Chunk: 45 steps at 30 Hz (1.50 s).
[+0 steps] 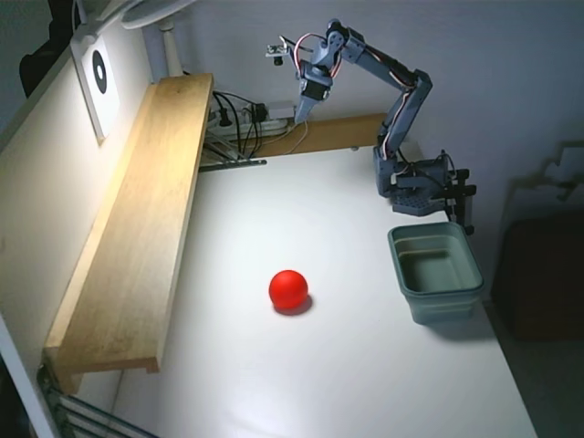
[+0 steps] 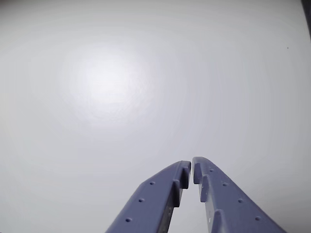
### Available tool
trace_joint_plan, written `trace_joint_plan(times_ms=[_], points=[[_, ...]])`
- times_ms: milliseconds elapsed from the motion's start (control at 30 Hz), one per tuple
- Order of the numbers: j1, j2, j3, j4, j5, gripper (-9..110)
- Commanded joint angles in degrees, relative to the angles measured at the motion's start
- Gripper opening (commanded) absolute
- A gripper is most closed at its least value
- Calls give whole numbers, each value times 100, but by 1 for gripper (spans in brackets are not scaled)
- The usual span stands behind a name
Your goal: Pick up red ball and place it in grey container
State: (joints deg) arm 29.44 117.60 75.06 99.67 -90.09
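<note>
The red ball (image 1: 288, 288) rests on the white table, near the middle in the fixed view. To its right stands the grey container (image 1: 435, 271), empty, close to the table's right edge. My gripper (image 1: 302, 115) hangs high above the far end of the table, pointing down, well away from both. In the wrist view the gripper (image 2: 191, 168) shows its two blue fingertips almost touching, with nothing between them, over bare white table. Neither ball nor container appears in the wrist view.
A long wooden shelf (image 1: 146, 219) runs along the left wall. Cables and a power strip (image 1: 242, 119) lie at the far end. The arm's base (image 1: 415, 182) is clamped just behind the container.
</note>
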Motion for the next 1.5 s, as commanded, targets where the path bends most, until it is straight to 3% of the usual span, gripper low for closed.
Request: trace_joint_plan(times_ms=[0,800,833,1167,1467], points=[[56,164,69,33,9,-3],[56,164,69,33,9,-3],[56,164,69,33,9,38],[12,164,69,33,9,38],[-1447,164,69,33,9,38]])
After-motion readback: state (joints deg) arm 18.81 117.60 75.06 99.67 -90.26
